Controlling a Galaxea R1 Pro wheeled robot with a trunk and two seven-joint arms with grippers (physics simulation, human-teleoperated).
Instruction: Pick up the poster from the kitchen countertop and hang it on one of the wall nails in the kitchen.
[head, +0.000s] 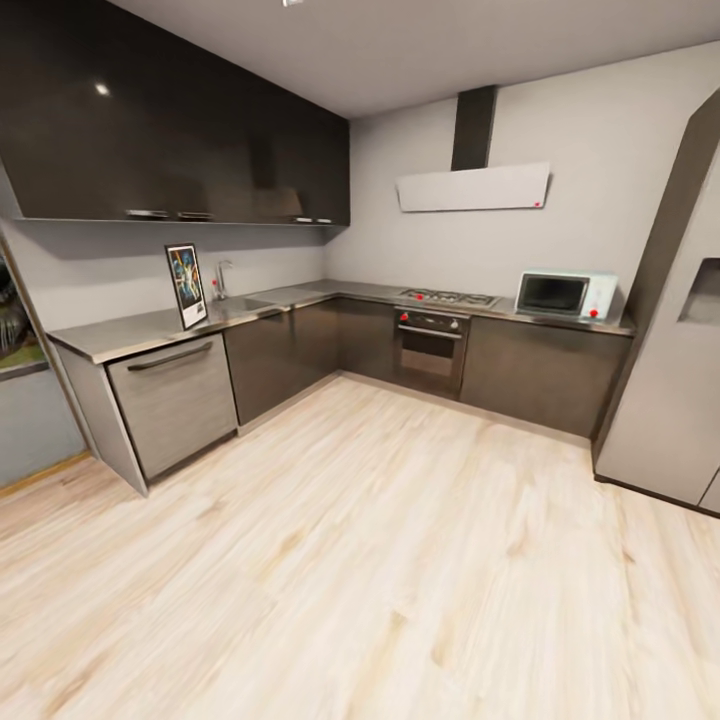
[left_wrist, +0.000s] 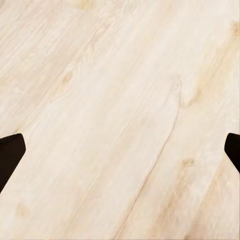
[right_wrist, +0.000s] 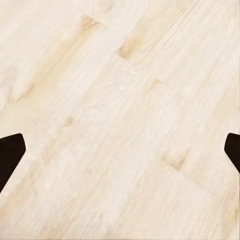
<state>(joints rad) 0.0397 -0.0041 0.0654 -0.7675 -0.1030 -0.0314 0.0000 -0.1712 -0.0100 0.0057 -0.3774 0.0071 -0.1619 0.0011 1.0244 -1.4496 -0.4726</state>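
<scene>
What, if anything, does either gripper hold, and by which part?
Nothing. The left gripper and right gripper are open over bare floor; the poster stands on the countertop.

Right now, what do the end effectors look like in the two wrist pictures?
Little shows. Of the left end effector, two flat black fingertips with angled, pointed ends enter from opposite edges. The right end effector looks the same, with black fingertips. No cables or markings are visible.

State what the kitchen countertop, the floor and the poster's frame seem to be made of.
Kitchen countertop: probably polished metal or stone, given its grey sheen. Floor: pale wood planks, with visible grain and knots. Poster: thin black frame, material unclear.
</scene>
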